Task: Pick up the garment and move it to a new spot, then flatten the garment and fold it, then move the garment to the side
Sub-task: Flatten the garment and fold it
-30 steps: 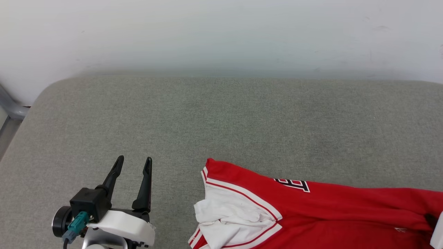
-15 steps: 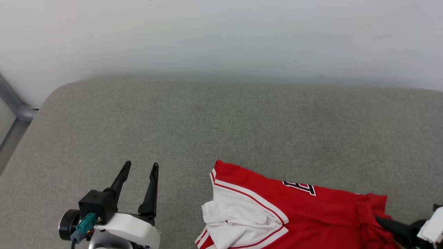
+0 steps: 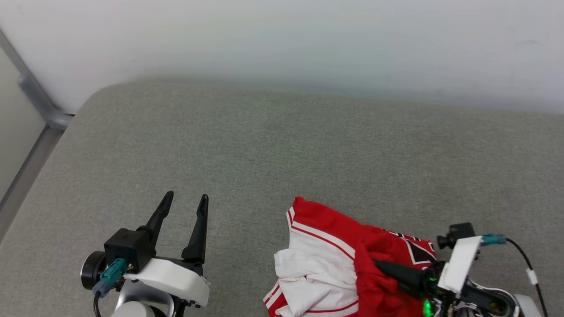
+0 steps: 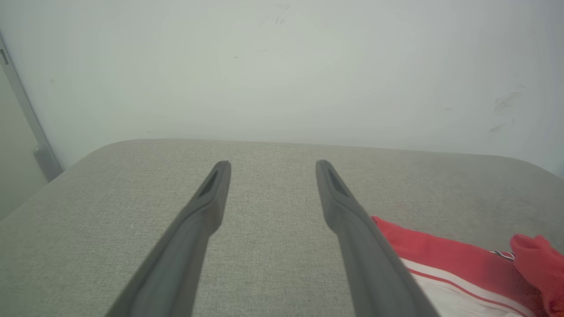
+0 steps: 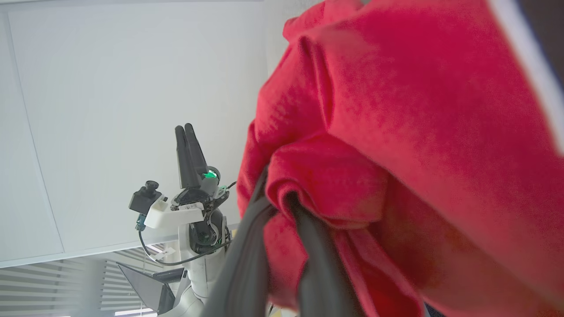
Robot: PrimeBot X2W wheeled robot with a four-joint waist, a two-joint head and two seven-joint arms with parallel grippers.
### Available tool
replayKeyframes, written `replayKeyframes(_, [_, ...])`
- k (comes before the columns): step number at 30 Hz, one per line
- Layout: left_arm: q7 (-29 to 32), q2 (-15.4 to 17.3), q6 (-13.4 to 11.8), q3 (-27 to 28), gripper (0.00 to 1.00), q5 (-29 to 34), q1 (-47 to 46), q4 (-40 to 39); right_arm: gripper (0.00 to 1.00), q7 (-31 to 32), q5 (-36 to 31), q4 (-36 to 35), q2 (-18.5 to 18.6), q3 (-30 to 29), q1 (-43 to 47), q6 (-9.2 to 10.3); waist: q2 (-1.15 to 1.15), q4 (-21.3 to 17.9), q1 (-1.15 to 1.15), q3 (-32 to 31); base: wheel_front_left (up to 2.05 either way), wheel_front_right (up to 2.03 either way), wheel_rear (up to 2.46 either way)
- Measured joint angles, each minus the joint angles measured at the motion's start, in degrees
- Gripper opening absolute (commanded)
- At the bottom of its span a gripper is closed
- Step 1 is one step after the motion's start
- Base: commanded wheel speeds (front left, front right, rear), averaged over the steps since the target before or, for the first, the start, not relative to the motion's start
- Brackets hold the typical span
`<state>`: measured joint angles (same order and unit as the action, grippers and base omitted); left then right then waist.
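The garment (image 3: 324, 240), a red jersey with a white sleeve and red-and-white trim, lies bunched at the front of the grey cushion. My right gripper (image 3: 380, 266) points left and is shut on a fold of its red cloth, pulled over the lettering. In the right wrist view the red garment (image 5: 396, 110) wraps the tips of my right gripper (image 5: 280, 200). My left gripper (image 3: 187, 196) stands open and holds nothing, left of the shirt and apart from it. The left wrist view has the left gripper (image 4: 273, 164) over bare cushion, with the garment (image 4: 440, 259) at lower right.
The grey cushioned surface (image 3: 264, 141) runs back to a white wall (image 3: 282, 35). A grey metal rail (image 3: 39, 101) stands off its rounded left corner. Bare cushion lies behind and to the left of the shirt.
The head camera has shifted. My right gripper has drawn the garment's right end leftward over itself, so the shirt is shorter and bunched. The left gripper has stayed open in place.
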<state>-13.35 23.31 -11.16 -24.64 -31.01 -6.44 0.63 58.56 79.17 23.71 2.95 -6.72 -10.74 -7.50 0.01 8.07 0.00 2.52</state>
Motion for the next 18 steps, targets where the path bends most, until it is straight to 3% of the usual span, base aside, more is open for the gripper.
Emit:
replayKeyframes(7, [-0.6,-1.1,0.8,-0.2,1.0,0.0,-1.5,0.8,0.0,-9.0,5.7,0.1,0.0,14.8,-3.1,0.0,0.0,1.8,0.0,2.6,0.0,0.0,0.0])
replayKeyframes(12, [-1.0,-2.5,1.6,-0.3,1.0,-0.3,-2.5,2.2,0.0,-17.0,3.0,2.8,-0.1,18.5,-4.6,0.0,0.0,2.9,0.0,4.3,0.0,0.0,0.0])
replayKeyframes(13, [-1.0,-2.6,1.8,-0.4,1.0,-0.3,-2.6,2.5,0.06,-18.3,2.1,3.7,-0.1,18.8,-4.7,0.0,0.0,3.1,0.0,4.6,0.0,0.0,0.0])
replayKeyframes(14, [-1.1,-2.8,2.1,-0.3,1.0,-0.2,-2.8,2.7,0.19,-19.1,1.3,4.3,-0.1,19.3,-4.9,0.0,-0.01,3.2,0.0,4.8,0.0,0.0,0.0])
replayKeyframes(15, [-1.2,-3.1,2.2,-0.3,1.0,-0.2,-3.0,2.9,0.41,-19.6,1.3,4.6,-0.1,19.7,-4.9,0.0,0.0,3.3,0.01,5.0,0.0,0.0,0.0])
replayKeyframes(16, [-1.3,-3.3,2.4,-0.3,1.0,-0.1,-3.2,3.1,1.0,-20.3,1.5,4.8,-0.1,20.1,-4.9,0.0,0.0,3.3,0.0,5.2,0.0,0.0,0.0])
replayKeyframes(18, [-1.4,-3.6,2.6,-0.2,1.0,-0.1,-3.3,3.5,1.0,-21.6,1.5,4.9,-0.1,20.9,-5.1,0.01,0.0,3.2,0.0,5.4,0.0,0.0,0.0])
